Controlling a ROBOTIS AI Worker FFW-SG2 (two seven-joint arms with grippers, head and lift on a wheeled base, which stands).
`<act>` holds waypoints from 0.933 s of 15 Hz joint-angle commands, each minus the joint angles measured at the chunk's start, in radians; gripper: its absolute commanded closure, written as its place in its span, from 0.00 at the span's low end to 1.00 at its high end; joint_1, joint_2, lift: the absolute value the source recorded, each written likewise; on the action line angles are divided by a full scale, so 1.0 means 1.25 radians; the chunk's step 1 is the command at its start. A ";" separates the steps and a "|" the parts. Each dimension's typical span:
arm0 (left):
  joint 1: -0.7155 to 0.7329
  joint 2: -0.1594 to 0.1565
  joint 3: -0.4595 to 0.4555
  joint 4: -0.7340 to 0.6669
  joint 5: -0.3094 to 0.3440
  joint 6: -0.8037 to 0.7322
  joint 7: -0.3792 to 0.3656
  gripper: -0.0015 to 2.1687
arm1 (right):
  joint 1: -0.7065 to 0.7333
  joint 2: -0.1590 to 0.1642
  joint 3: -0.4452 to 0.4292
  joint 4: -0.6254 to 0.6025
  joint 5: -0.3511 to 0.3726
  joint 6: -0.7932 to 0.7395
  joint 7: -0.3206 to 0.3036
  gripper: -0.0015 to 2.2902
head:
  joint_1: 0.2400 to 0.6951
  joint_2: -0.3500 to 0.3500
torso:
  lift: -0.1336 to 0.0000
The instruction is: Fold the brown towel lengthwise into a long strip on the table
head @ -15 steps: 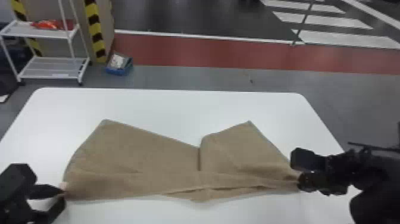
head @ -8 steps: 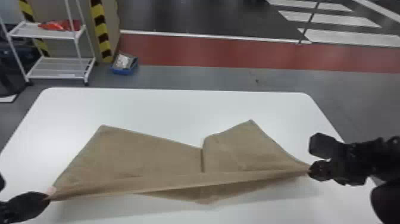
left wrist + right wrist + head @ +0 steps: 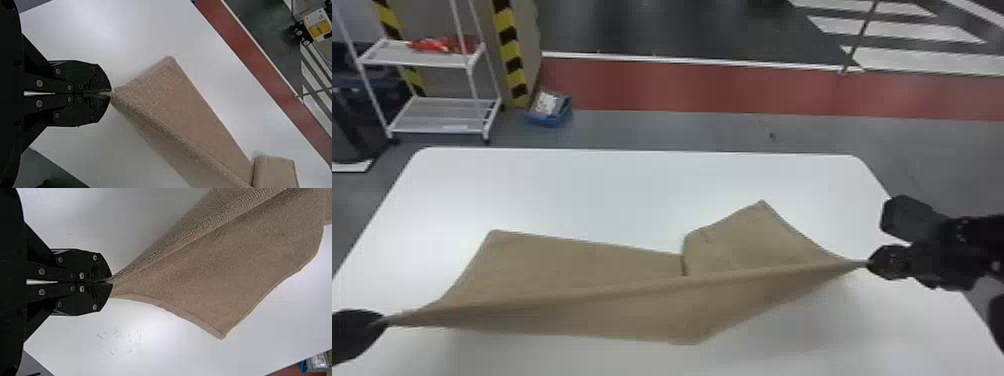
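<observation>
In the head view my left gripper (image 3: 379,322) is shut on the near left end of the brown towel (image 3: 592,260), and my right gripper (image 3: 869,264) is shut on its right end. A taut raised ridge runs between them; the cloth slopes from it to the far side and hangs toward the near side. A step-like crease breaks the far edge right of the middle. The left wrist view has the left gripper (image 3: 111,93) pinching a corner of the towel (image 3: 176,105). Likewise, in the right wrist view, the right gripper (image 3: 112,281) pinches the towel (image 3: 219,274).
The white table (image 3: 632,185) extends beyond the towel on the far side and lies under it toward the near side. Past the table, a white shelf rack (image 3: 437,120) and a blue box (image 3: 549,117) stand on the floor at the back left.
Both grippers have moved up, the left now also shut on the towel. Its near part is pulled taut and raised off the table, with a flap now hanging below the ridge. The head view has shifted slightly.
</observation>
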 commanded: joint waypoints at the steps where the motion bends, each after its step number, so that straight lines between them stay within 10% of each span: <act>1: -0.034 -0.001 0.029 -0.031 0.017 0.061 0.014 0.68 | -0.040 0.009 -0.027 -0.022 -0.048 0.064 -0.046 0.84 | 1.00 0.33 | 0.30; 9: -0.434 0.006 -0.120 0.212 0.060 0.358 0.332 0.68 | -0.414 0.149 0.176 0.172 -0.153 0.261 -0.332 0.84 | 0.99 0.52 | 0.30; 14: -0.601 0.010 -0.143 0.305 0.164 0.424 0.495 0.68 | -0.604 0.198 0.147 0.291 -0.239 0.275 -0.454 0.84 | 0.73 0.55 | 0.30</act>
